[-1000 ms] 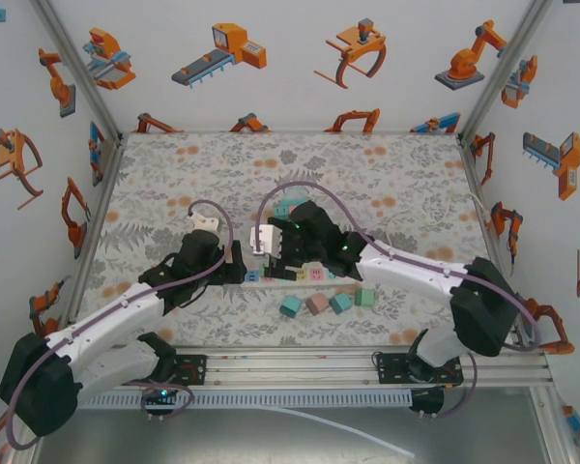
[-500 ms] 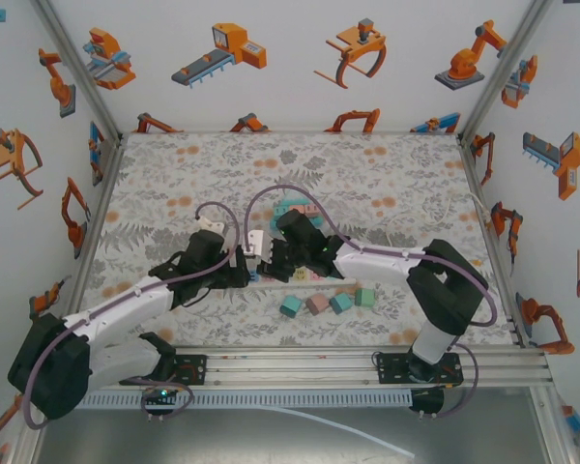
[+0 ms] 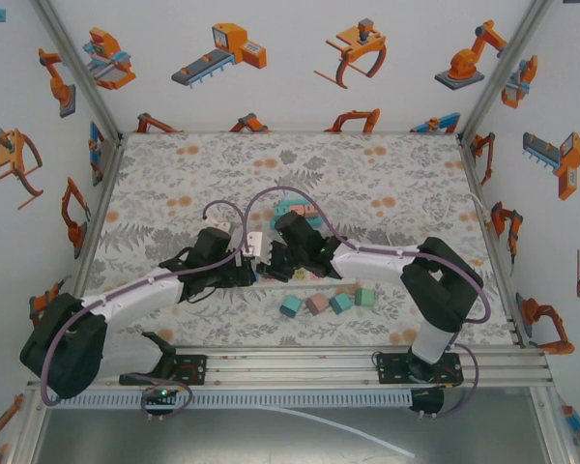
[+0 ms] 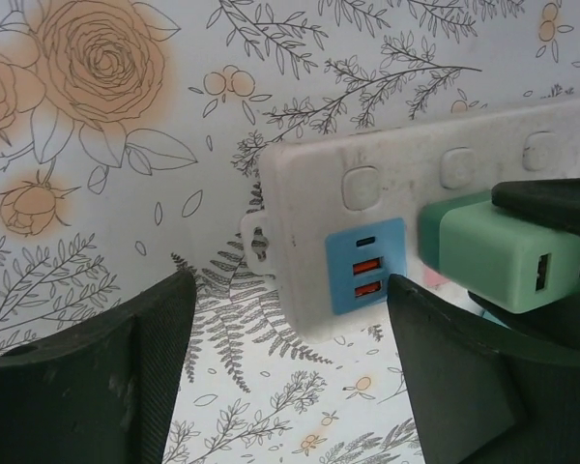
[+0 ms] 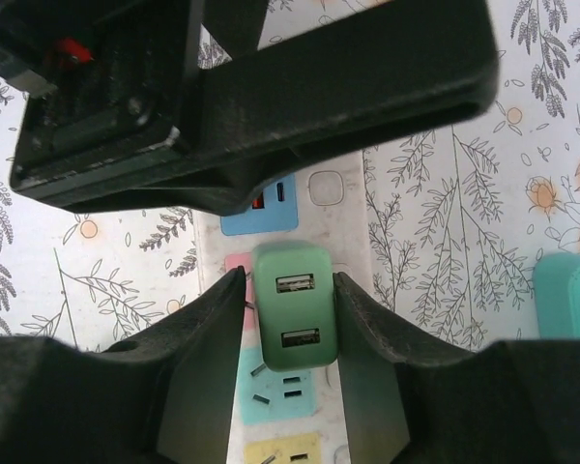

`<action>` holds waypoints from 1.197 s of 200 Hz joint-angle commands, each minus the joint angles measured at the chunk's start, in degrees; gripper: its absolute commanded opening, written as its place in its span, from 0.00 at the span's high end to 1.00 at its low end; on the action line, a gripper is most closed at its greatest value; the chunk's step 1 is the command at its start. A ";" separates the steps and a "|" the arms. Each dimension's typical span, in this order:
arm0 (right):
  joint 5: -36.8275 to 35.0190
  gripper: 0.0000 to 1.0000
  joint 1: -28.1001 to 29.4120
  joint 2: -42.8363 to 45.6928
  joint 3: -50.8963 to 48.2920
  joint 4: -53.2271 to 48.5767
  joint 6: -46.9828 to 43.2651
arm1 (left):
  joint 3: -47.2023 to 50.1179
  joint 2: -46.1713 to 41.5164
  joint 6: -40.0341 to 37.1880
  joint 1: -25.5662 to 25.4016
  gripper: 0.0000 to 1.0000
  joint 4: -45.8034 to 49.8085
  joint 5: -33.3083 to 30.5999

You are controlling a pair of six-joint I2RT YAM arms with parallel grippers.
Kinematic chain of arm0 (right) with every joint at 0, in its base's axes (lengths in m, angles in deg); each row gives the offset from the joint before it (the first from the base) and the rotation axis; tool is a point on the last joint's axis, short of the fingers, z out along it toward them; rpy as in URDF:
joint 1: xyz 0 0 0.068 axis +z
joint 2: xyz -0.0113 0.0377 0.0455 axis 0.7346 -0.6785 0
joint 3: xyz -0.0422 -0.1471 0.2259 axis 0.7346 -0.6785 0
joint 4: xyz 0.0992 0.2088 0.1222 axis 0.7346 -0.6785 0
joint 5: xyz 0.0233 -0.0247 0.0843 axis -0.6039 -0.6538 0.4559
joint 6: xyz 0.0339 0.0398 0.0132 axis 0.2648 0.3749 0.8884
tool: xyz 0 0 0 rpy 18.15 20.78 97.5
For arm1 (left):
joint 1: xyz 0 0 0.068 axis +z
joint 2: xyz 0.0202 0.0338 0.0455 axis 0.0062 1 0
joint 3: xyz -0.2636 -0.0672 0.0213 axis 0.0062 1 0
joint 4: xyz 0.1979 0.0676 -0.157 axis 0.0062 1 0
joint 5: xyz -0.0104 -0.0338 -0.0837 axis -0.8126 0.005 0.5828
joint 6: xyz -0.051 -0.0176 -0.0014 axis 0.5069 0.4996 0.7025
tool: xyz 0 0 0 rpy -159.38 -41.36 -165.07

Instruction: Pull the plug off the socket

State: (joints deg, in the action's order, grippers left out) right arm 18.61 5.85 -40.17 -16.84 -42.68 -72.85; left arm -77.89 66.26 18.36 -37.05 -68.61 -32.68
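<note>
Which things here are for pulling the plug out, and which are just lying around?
For the job: green plug, white power strip, right pincer either side of the plug, left pincer open around the strip's end.
Just lying about: four small coloured blocks nearer the arm bases.

Around the power strip [image 3: 255, 242] there is very little room, because both grippers meet over it. The fingers [image 4: 97, 387] of the left gripper [image 4: 290, 290] stand wide apart around the end of the strip, with bare table on each side of it. Its black body hangs over the far end of the strip, just beyond the green plug [image 5: 292, 309]. The right gripper [image 5: 290, 278] lies close on both sides of this plug, so nothing can pass there. A row of four small blocks [image 3: 317, 303] closes the near side. A teal object [image 3: 292, 206] stands near the far side. The back of the table [image 3: 367, 164] is open.
</note>
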 commanded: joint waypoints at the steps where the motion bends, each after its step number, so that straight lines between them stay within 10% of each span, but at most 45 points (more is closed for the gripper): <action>1: 1.76 0.63 0.04 0.14 0.88 0.48 0.35 | -0.13 1.61 0.42 0.26 0.29 2.12 -0.66; 239: 3.29 0.78 -2.41 8.55 -1.34 6.19 5.42 | -2.21 5.41 1.41 0.28 0.36 2.98 0.11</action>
State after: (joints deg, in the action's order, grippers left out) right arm 21.41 3.79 -35.04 -17.43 -39.86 -68.90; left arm -80.51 71.24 20.24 -37.05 -71.69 -31.35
